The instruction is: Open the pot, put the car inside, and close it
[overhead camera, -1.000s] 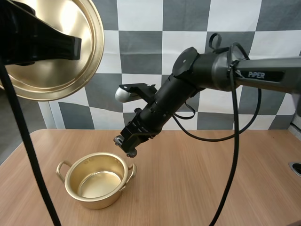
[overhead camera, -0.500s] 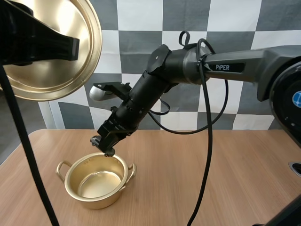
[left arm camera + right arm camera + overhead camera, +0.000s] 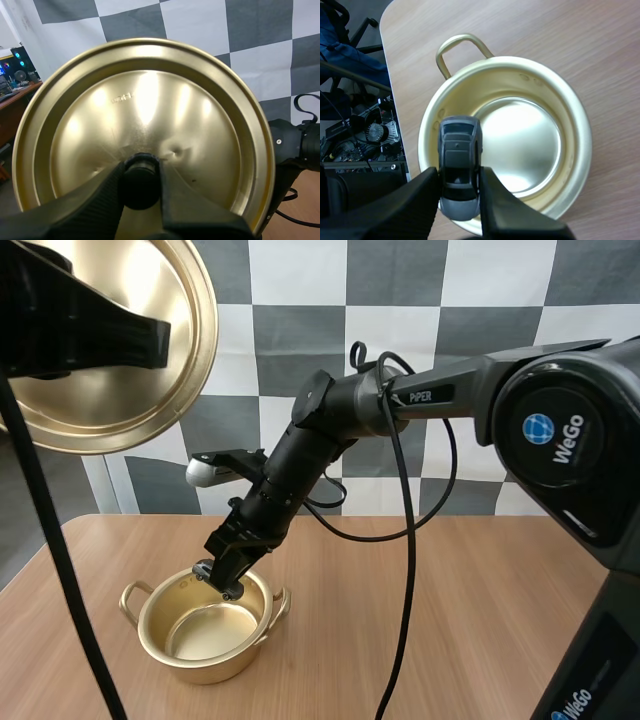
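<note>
The car [image 3: 460,145], small and grey, was pinched by its sides between the 2 fingers of the right gripper [image 3: 459,176], its nose pointing out past the fingertips. Beneath the fingertips stood the open pot [image 3: 580,135] on the table [image 3: 450,620]. The car was held over the pot's wall on the side nearest the fingers, not over the middle of the floor.

The step in hand was judged to be the placing of the car. It would be done well if the fingertips were carried a little farther toward the middle, lowered until the car was close above the floor, and only then parted. They should be parted just enough that the rim was not struck and the car was not left to drop, bounce or roll.

The lid [image 3: 150,100] was clamped by its knob [image 3: 141,170] between the fingers of the left gripper [image 3: 141,187], well apart from the pot, so the mouth was free.

The car's sides near the tail were hidden by the fingers. In the high view only a little of the car could be made out at the fingertips, so its height over the floor could not be told. 1 handle [image 3: 462,42] was seen beyond the fingertips in the right wrist view, where the other was cut off. Part of the lid's edge was cut off in the high view.
</note>
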Robot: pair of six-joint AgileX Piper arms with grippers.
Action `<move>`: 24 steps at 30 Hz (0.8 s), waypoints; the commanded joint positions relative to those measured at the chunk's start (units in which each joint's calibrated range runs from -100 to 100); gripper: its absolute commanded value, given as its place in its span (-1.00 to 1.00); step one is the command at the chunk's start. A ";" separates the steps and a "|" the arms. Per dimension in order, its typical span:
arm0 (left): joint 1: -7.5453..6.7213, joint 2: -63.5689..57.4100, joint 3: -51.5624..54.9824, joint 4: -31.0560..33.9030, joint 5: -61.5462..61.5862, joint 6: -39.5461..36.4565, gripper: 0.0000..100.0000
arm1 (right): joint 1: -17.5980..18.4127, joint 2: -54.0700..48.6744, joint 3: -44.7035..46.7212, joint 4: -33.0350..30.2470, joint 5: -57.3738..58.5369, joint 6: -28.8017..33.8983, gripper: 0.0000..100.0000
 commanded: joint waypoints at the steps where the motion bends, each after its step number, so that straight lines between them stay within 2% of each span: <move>1: 0.04 -0.01 -0.04 0.41 0.00 -0.01 -1.00 | 0.01 1.17 -0.02 0.00 0.00 -0.76 -1.00; 9: 0.04 -0.01 -0.04 0.41 0.00 -0.01 -1.00 | 0.47 4.00 -0.02 0.38 0.00 -1.27 -1.00; 18: 0.04 -0.01 -0.04 0.65 0.00 -0.01 -1.00 | 3.57 6.92 -0.02 -0.11 0.00 -1.90 -1.00; 24: 0.04 -0.01 -0.04 0.77 0.00 -0.01 -1.00 | 3.88 8.79 -0.02 -0.23 -2.05 -2.64 -1.00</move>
